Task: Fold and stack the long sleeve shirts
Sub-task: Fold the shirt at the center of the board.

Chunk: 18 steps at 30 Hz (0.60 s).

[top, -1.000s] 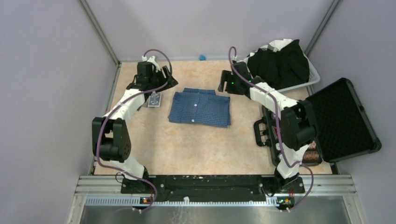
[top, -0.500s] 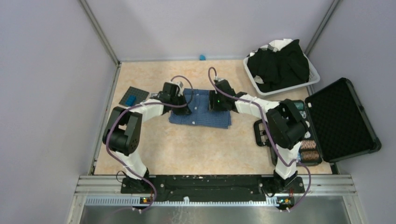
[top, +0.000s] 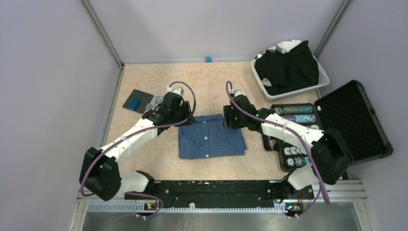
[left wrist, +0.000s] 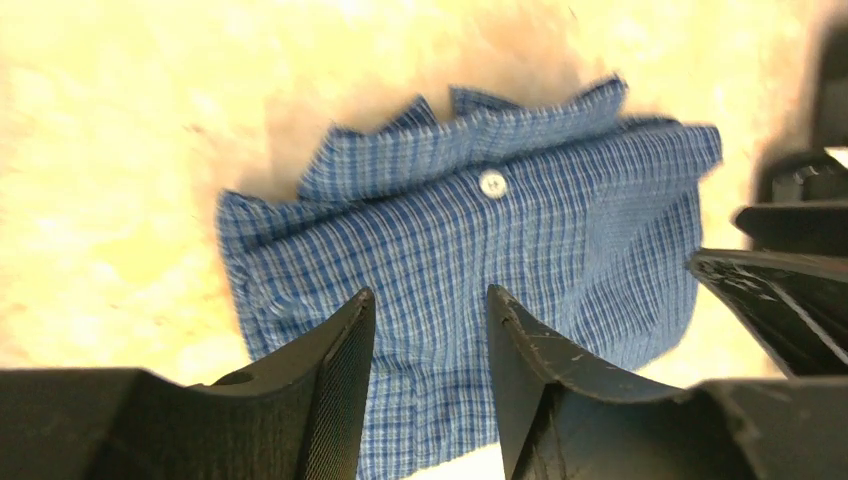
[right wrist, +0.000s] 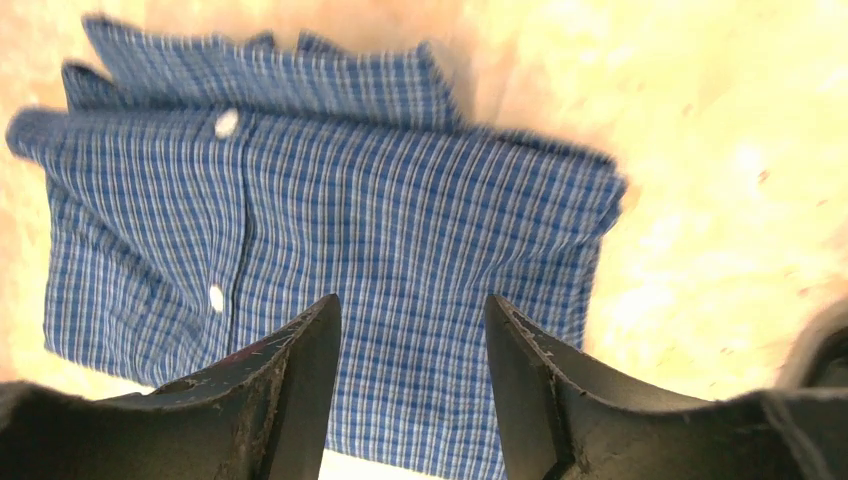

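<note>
The blue checked shirt [top: 211,137] lies folded on the table, collar toward the far side, white buttons up. It also shows in the left wrist view [left wrist: 520,230] and the right wrist view [right wrist: 360,200]. My left gripper [top: 184,119] hangs over its far left corner, and its jaws [left wrist: 430,305] are open with nothing between them. My right gripper [top: 230,120] hangs over its far right corner, also open [right wrist: 410,310] and empty. The black shirts [top: 287,66] lie heaped in a white basket [top: 260,83] at the far right.
An open black hard case [top: 353,124] with foam lining lies at the right edge, with its tray of small items [top: 294,130] beside my right arm. A small dark pad [top: 137,101] lies at the left. A small blue object [top: 208,59] sits at the far wall.
The blue shirt has slid from the table's far middle toward the near edge. Both arms came back with it. Half a second ago the right gripper was closed over it; now both are open above it.
</note>
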Each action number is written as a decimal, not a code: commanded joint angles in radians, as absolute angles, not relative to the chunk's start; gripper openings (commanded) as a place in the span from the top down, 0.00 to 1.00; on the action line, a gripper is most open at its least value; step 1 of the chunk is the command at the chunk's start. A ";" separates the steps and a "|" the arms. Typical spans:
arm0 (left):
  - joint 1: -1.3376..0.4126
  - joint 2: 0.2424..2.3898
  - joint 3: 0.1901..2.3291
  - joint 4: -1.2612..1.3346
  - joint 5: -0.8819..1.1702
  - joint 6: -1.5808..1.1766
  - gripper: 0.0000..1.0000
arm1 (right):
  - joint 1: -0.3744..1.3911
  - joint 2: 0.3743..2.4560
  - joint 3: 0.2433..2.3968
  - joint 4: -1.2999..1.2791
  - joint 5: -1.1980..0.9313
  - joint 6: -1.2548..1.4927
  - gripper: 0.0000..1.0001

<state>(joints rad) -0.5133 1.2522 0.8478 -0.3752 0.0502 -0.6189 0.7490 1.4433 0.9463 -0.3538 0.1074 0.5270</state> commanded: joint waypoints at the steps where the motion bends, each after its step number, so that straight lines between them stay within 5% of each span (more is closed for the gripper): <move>1: -0.502 1.357 0.996 -0.530 -0.104 -0.503 0.48 | 0.684 1.484 1.048 -0.400 0.188 0.448 0.45; 8: -0.486 1.409 1.027 -0.571 -0.152 -0.446 0.41 | 0.613 1.520 1.035 -0.376 0.164 0.425 0.41; 18: -0.385 1.465 0.987 -0.512 -0.045 -0.412 0.47 | 0.560 1.582 1.017 -0.309 0.080 0.447 0.42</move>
